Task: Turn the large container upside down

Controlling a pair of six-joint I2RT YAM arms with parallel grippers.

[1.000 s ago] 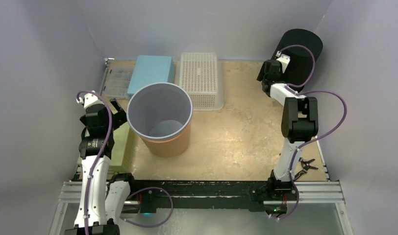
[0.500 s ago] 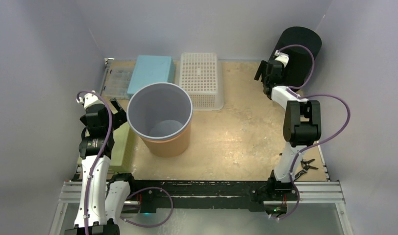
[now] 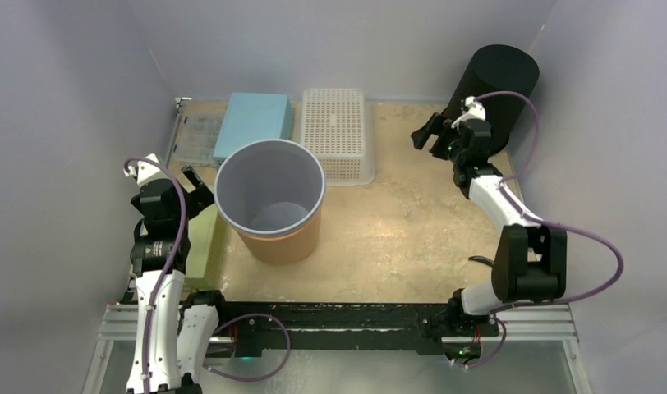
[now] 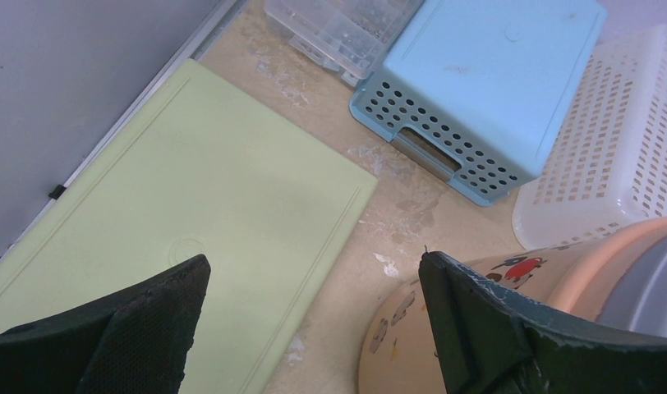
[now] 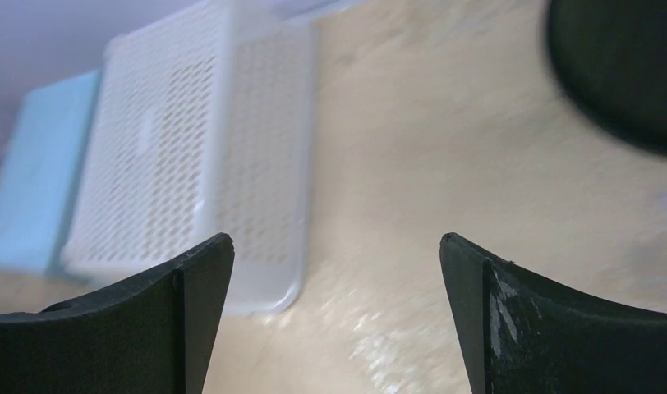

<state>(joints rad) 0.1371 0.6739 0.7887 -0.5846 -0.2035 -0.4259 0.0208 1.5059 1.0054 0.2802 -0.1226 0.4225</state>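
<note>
The large container, a peach bucket with a grey inside, stands upright with its mouth up, left of centre on the tabletop. From above, its own rim hides most of its outer wall. In the left wrist view only a slice of it shows at the lower right, with small printed figures too cut off to read.

The left jaws stand wide apart and hold nothing, at the container's left side over a pale green upside-down bin. One fingertip overlaps the peach wall; whether it touches cannot be told. From above the arm covers much of that bin.

The right jaws are also spread and hold nothing, above the tabletop between the white mesh basket and the black cylinder. The right wrist view is blurred, with the cylinder cropped in its upper right corner.

A blue perforated bin lies bottom up in the upper left, partly hiding a clear compartment box whose contents cannot be made out.
</note>
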